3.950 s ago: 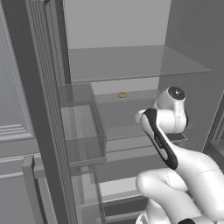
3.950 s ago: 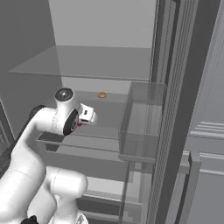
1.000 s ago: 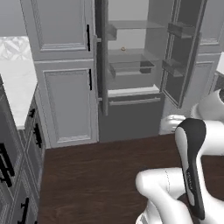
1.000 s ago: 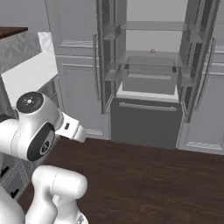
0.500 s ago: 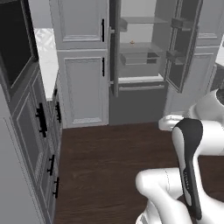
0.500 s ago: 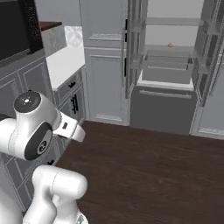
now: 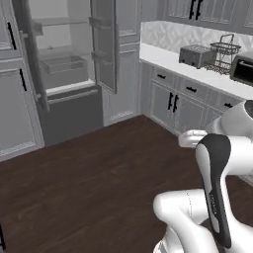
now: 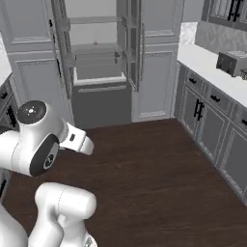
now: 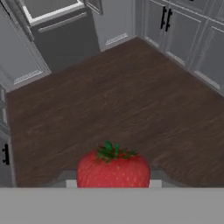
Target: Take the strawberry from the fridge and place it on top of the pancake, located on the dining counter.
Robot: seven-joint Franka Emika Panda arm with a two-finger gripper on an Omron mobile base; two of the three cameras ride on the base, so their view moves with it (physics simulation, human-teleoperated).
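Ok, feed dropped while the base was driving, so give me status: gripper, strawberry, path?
Gripper shut on strawberry, green cap up. Fridge across the floor, doors open. Dark wood floor ahead bare. Pancake, dining counter not sighted.

Premises: a domestic kitchen. Evidence: open dark grey fridge with glass shelves, grey panelled cabinets with black handles, white counter bearing a toaster, dark wood floor.
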